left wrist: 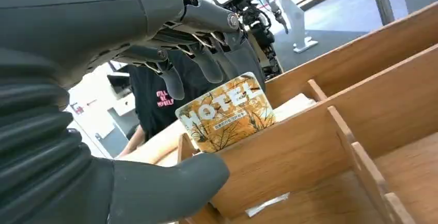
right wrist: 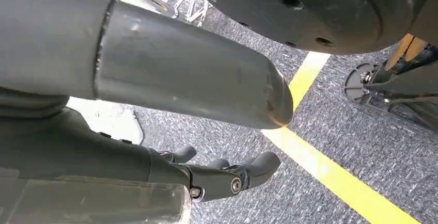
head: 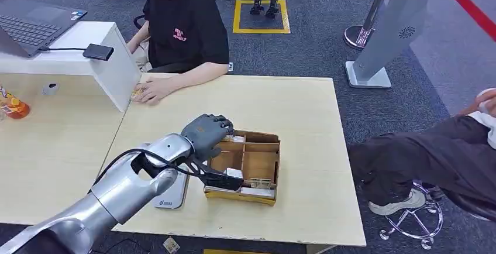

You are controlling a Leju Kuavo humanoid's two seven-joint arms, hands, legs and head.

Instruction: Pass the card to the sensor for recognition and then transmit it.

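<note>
Left hand [left wrist: 170,79] hovers spread, empty, over divided wooden box [head: 257,166] | orange HOTEL card [left wrist: 227,113] stands upright in far compartment | pinch its top edge, lift straight up

card's [left wrist: 227,113] lower edge — behind divider [left wrist: 289,152]
</note>
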